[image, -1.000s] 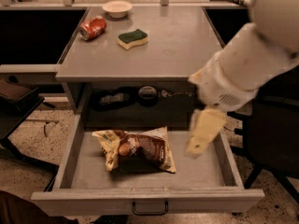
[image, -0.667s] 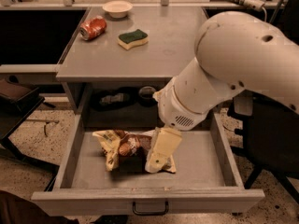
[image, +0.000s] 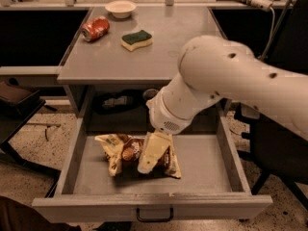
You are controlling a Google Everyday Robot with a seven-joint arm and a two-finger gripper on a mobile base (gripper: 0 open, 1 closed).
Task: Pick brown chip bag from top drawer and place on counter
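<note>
The brown chip bag [image: 120,152] lies crinkled on the bottom of the open top drawer [image: 207,165], left of its middle. My gripper [image: 150,159] hangs from the big white arm and sits right over the bag's right half, its cream finger [image: 153,150] above the foil. The counter [image: 159,44] is the grey tabletop above the drawer.
On the counter stand a red soda can [image: 95,28] lying on its side, a yellow sponge with green top [image: 136,39] and a white bowl [image: 121,8]. A dark chair [image: 17,100] stands at left. The drawer's wire handle [image: 154,215] faces the front.
The arm has swung left from the drawer's right side and the gripper has come down over the chip bag.
</note>
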